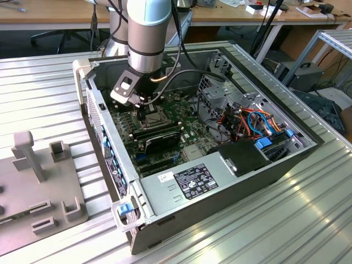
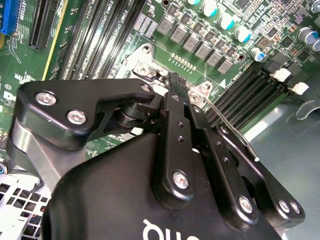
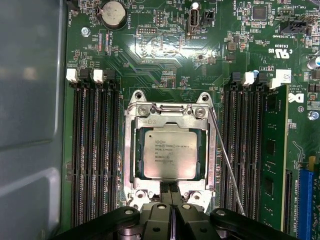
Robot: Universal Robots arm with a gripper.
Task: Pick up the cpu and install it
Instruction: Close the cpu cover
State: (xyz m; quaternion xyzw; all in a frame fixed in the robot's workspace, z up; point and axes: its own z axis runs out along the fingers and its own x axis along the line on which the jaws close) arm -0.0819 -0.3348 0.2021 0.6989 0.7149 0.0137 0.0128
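The gripper [image 3: 171, 192] hangs low over the motherboard [image 3: 165, 55], its jaws pressed together and holding nothing. Between banks of memory slots [image 3: 95, 150], the cpu [image 3: 169, 154] sits in its socket [image 3: 132, 150], a thin lever [image 3: 227, 160] just beside it.

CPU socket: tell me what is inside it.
The cpu lies flat inside the socket's metal frame. Whatever lies beneath it is covered, and the gripper hides one edge of the frame.

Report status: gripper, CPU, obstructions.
Gripper shut, tips at socket edge. CPU lying in socket. Lever wire slanting beside socket, nothing on CPU.
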